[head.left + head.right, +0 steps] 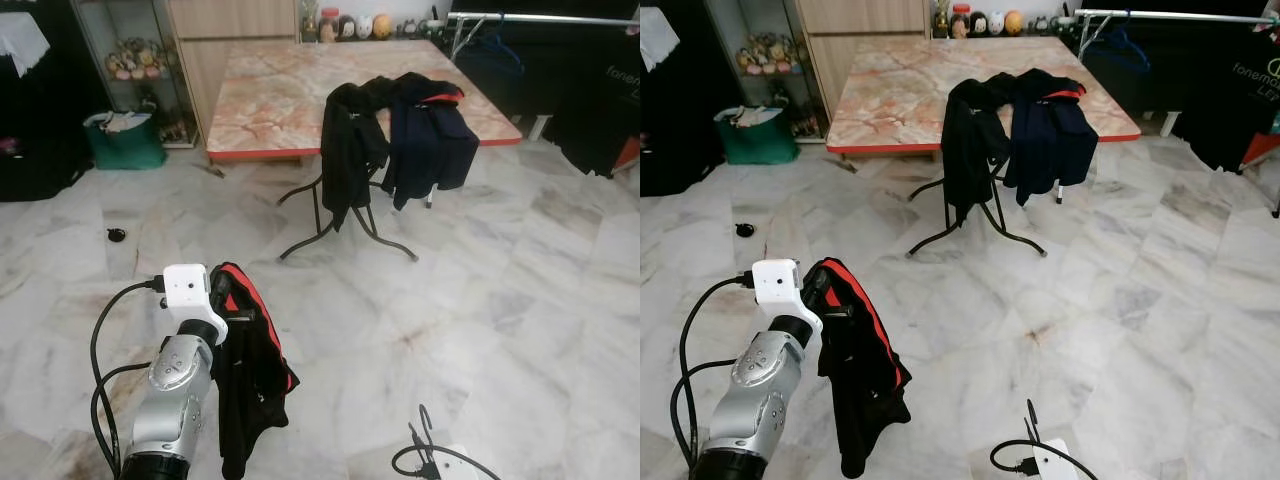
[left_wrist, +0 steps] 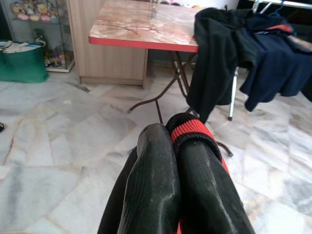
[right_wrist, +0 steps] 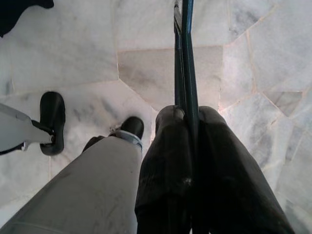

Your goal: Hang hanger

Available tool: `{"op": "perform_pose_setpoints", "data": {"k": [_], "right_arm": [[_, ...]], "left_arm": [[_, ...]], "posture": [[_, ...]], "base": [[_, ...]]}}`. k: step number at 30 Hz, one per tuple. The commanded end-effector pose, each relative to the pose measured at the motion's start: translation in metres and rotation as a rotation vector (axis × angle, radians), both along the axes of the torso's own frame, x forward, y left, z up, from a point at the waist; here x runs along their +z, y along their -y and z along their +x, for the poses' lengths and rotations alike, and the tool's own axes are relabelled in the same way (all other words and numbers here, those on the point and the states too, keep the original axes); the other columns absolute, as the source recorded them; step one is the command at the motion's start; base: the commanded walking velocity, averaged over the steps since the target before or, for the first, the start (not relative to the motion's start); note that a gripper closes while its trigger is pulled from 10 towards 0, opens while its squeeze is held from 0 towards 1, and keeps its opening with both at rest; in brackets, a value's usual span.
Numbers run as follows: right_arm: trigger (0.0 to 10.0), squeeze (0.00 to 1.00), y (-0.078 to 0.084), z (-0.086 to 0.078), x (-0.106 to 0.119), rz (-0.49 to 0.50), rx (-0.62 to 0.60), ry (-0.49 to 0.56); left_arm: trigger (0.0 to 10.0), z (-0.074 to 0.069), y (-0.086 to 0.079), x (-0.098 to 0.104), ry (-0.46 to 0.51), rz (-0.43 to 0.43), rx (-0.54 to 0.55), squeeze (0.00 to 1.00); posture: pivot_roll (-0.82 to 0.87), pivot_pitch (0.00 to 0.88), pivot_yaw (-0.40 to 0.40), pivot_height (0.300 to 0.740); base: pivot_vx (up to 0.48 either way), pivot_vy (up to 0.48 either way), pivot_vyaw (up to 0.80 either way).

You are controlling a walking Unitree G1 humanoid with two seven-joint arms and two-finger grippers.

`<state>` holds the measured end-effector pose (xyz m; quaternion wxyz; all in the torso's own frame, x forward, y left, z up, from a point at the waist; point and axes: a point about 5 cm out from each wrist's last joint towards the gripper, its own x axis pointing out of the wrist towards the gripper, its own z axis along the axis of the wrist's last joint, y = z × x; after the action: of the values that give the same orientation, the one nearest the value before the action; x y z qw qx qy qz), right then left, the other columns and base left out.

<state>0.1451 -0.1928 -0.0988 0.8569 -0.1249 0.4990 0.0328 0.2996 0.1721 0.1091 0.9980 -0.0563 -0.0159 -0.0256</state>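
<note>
Left end effector is clamped on a black-and-red garment, right end effector pinches the hanger, presumably for carrying to the rail.

Bright even daylight, soft shadows, mild sheen on marble floor; wrist views soft up close.

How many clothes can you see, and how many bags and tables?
Clothes: 3, the black and red garment held by the left gripper, plus a black jacket and a navy top draped at the table's edge
Bags: 1, green bag
Tables: 1, marble-top table
Total: 5
</note>
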Motion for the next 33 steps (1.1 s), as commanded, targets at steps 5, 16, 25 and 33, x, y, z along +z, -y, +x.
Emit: {"op": "perform_pose_setpoints", "data": {"k": [5, 16, 25, 33], "right_arm": [[10.0, 0.00, 0.0004, -0.0063, -0.0023, 0.001, 0.017, -0.022], [10.0, 0.00, -0.0009, -0.0048, -0.0018, 0.028, 0.005, -0.015], [10.0, 0.00, -0.0017, -0.0029, -0.0012, 0.015, 0.061, -0.021], [10.0, 0.00, -0.0014, -0.0034, -0.0014, 0.027, 0.038, -0.021]], "left_arm": [[10.0, 0.0047, 0.0039, 0.0155, 0.061, 0.010, -0.008, 0.00], [10.0, 0.0055, 0.0057, 0.0168, 0.065, 0.005, -0.011, 0.00], [10.0, 0.0056, 0.0074, 0.0175, 0.069, 0.003, -0.016, 0.00], [10.0, 0.0057, 0.0076, 0.0183, 0.073, 0.000, -0.013, 0.00]], "posture": [[0.06, 0.000, 0.012, 0.740], [0.06, 0.000, 0.010, 0.740], [0.06, 0.000, 0.010, 0.740], [0.06, 0.000, 0.009, 0.740]], "base": [[0.412, 0.000, 0.00], [0.412, 0.000, 0.00], [0.411, 0.000, 0.08], [0.412, 0.000, 0.36]]}}
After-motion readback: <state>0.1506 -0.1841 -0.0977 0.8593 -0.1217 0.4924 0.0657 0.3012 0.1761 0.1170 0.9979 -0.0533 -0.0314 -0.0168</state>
